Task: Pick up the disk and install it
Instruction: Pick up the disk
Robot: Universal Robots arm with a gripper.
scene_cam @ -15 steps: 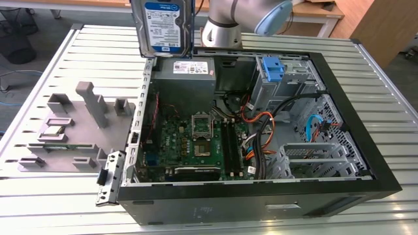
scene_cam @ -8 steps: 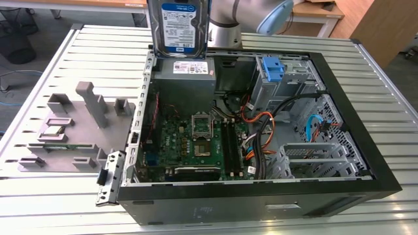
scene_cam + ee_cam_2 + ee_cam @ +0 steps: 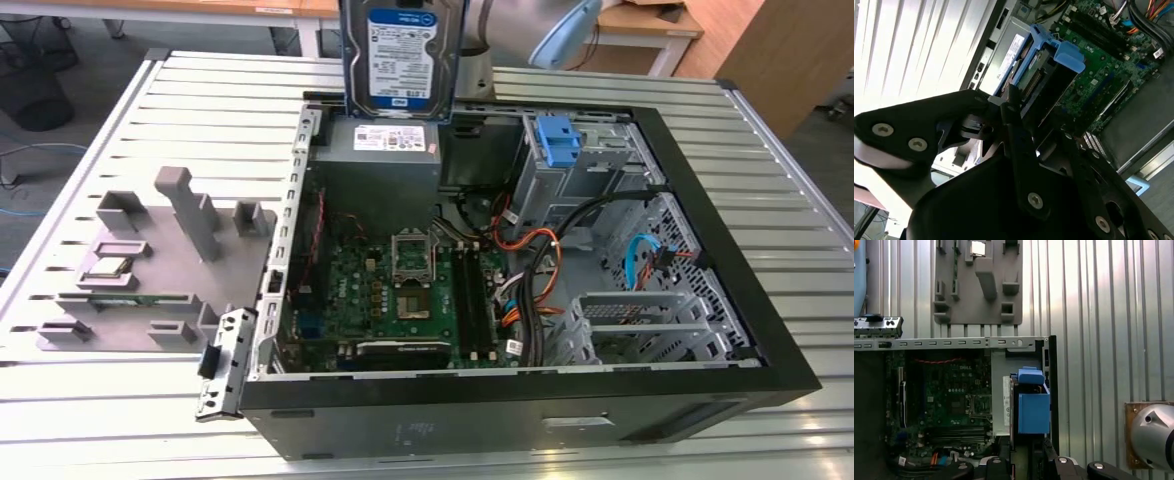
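Observation:
The disk (image 3: 400, 55), silver with a white-and-blue label, hangs upright in the air over the back edge of the open computer case (image 3: 787, 330), just above the grey power supply (image 3: 380, 140). In both wrist views its blue carrier bracket (image 3: 1064, 52) (image 3: 1033, 407) shows edge-on, with the motherboard (image 3: 1104, 65) beyond it. My gripper (image 3: 1034, 120) is shut on the disk; its black fingers (image 3: 1016, 135) clamp the near end. The gripper's base (image 3: 1026, 465) sits under the blue carrier in the first wrist view.
The case lies open on a slatted metal table (image 3: 747, 110), with cables and a drive cage holding a blue bracket (image 3: 558, 140) on the exterior view's right. A grey fixture plate (image 3: 160, 260) with upright posts lies on that view's left.

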